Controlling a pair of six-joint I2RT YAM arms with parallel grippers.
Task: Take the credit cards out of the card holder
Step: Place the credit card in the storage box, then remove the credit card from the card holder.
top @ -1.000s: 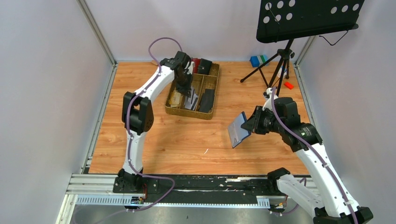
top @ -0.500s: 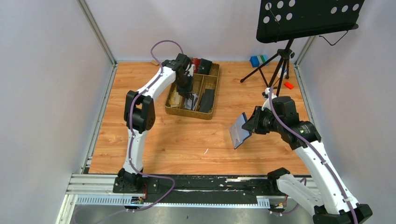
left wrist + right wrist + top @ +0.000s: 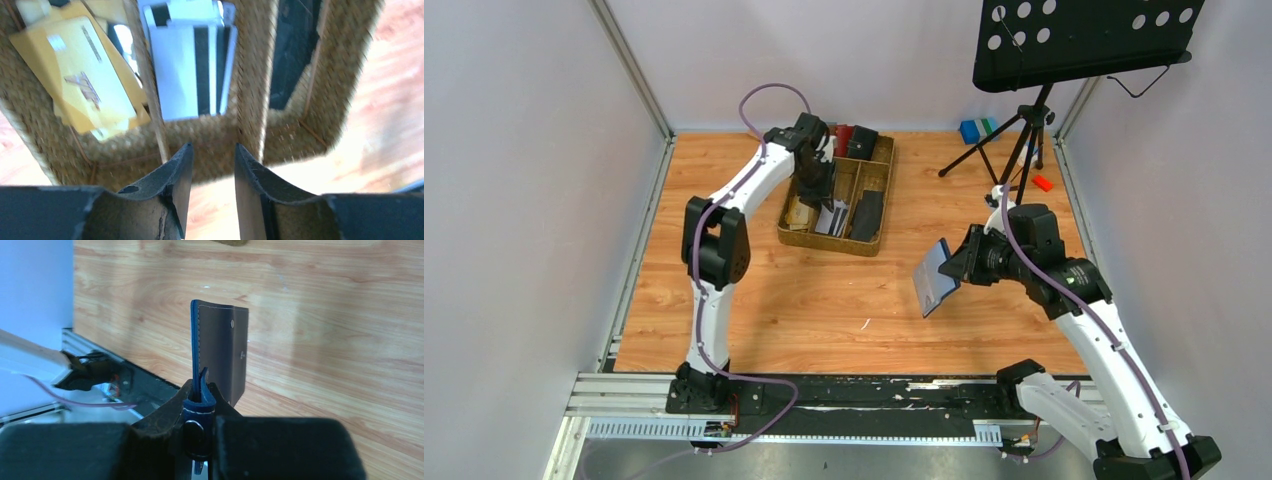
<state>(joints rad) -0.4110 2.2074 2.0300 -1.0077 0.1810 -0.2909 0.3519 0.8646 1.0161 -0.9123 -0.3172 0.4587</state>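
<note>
Currently right tool (image 3: 200,401) clamps card holder (image 3: 936,277) by its edge, long axis sticking out leftward; left tool (image 3: 212,150), jaws slightly parted, empty, hovers well apart over tray (image 3: 250,75).

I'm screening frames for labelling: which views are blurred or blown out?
Left wrist: the basket and white cards are smeared soft, and the table at right is washed out. Right wrist: the card holder is crisp, the right end effector a dark mass. Top external: sharp, evenly lit.
</note>
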